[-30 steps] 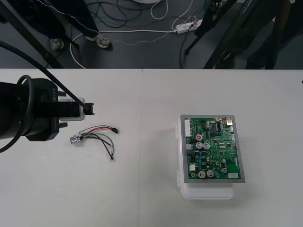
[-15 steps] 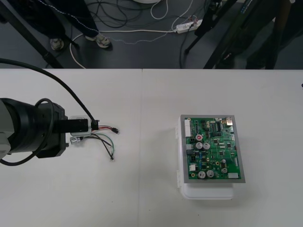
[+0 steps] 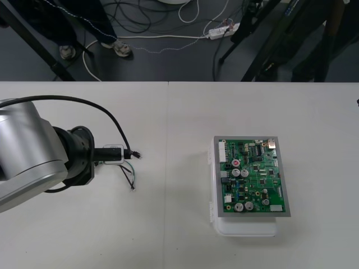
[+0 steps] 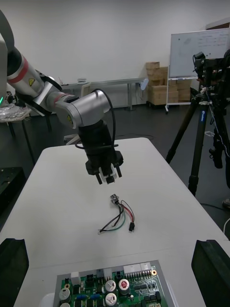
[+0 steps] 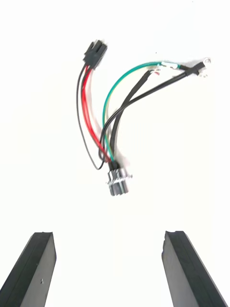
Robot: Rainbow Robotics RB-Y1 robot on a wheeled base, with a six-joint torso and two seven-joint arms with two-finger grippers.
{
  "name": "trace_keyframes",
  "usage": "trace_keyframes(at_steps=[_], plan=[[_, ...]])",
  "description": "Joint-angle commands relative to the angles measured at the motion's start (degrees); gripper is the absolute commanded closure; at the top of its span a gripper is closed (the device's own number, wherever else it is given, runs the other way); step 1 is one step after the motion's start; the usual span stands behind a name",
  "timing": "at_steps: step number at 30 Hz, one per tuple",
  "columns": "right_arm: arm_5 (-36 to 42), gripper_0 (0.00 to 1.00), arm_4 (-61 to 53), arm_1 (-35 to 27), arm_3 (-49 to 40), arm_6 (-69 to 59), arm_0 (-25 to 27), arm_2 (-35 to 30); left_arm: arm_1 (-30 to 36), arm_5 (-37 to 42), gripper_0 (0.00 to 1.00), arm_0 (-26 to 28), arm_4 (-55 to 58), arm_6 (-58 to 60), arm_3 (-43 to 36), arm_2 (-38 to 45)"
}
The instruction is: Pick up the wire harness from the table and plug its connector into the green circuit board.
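Wires (image 5: 107, 144): red, black and green strands. Plug (image 5: 95, 53): black. Socket (image 5: 118, 183): grey metal. Circuit board (image 3: 252, 175): green, dotted with silver-topped parts, on a white base (image 3: 247, 227). Surface (image 3: 168, 224): plain off-white. Left fingers (image 5: 38, 268): black. Left arm (image 3: 22, 162): silver, black wrist

Small wire harness (image 5: 110, 156) lying loose on the table (image 3: 168, 235), its red, black and green wires curving between a black plug (image 5: 94, 53) and a round metal socket (image 5: 118, 183). Green circuit board (image 3: 251, 176) sits flat on its white base (image 3: 247, 227), well apart from the harness
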Motion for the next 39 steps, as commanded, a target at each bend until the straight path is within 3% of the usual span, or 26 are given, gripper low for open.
trace_keyframes(at_steps=[1, 9, 25, 39], plan=[[-0.18, 0.00, -0.87, -1.36, -0.28, 4.30, -1.51, 2.45, -4.69, -2.19, 0.35, -2.86, -1.96, 2.92, 4.71, -0.81], [-0.18, 0.00, 2.03, -2.15, 0.95, 4.74, -5.21, 4.56, -8.73, -2.19, 0.35, -3.48, -5.82, 3.62, 12.10, -2.04], [-0.18, 0.00, 2.12, -2.06, 1.30, 5.00, -6.17, 6.14, -14.44, -0.87, 0.35, -7.52, -5.82, 2.56, 27.48, -2.22], [-0.18, 0.00, 2.03, -2.06, 1.48, 4.65, -6.17, 6.14, -15.41, 4.66, 0.35, -9.80, -5.82, 3.71, 34.16, -6.97]])
